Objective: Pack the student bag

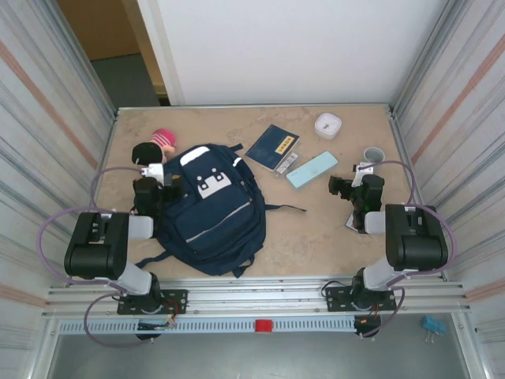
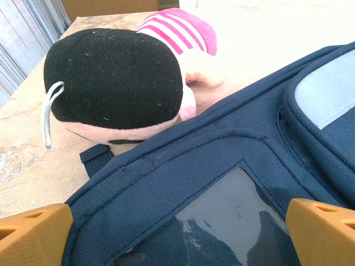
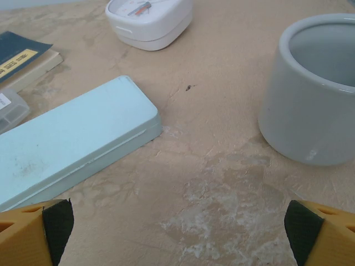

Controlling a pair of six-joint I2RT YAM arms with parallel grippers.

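Note:
The student bag (image 1: 209, 213), navy blue with white patches on its front pocket, lies flat on the left half of the table, zipped as far as I can see. My left gripper (image 1: 155, 178) hovers over the bag's upper left edge; in the left wrist view the left gripper (image 2: 177, 238) is open, its orange fingertips (image 2: 33, 235) spread above the bag's fabric (image 2: 222, 166). My right gripper (image 1: 353, 178) stands open over bare table on the right. In the right wrist view the right gripper (image 3: 177, 233) has nothing between its fingers.
A plush toy (image 1: 154, 146) (image 2: 116, 83) with a black head and pink stripes lies against the bag's top left. A blue booklet (image 1: 272, 146), a small clear case (image 1: 288, 164), a light blue pencil case (image 1: 311, 169) (image 3: 72, 138), a white clock (image 1: 327, 125) (image 3: 150, 19) and a grey cup (image 1: 373, 155) (image 3: 316, 94) lie at the back right.

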